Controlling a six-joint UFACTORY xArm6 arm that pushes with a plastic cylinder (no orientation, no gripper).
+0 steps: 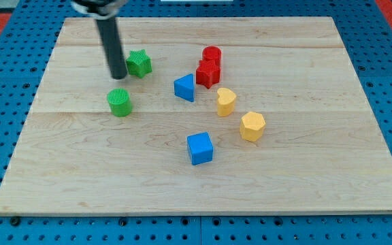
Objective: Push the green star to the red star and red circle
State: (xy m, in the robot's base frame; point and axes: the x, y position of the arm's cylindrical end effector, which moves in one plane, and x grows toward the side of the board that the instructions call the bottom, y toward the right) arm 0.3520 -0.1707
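Observation:
The green star (pixel 139 63) lies in the upper left part of the wooden board. My tip (pixel 118 76) is just to the star's left, very close to it or touching it. The red circle (pixel 211 55) and the red star (pixel 208 72) sit together right of the green star, the circle toward the view's top and the star just below it, touching.
A green cylinder (pixel 120 102) sits below my tip. A blue triangular block (pixel 184 88) lies between the green star and the red star, slightly lower. A yellow heart (pixel 226 101), a yellow hexagon (pixel 252 126) and a blue cube (pixel 200 148) lie further down.

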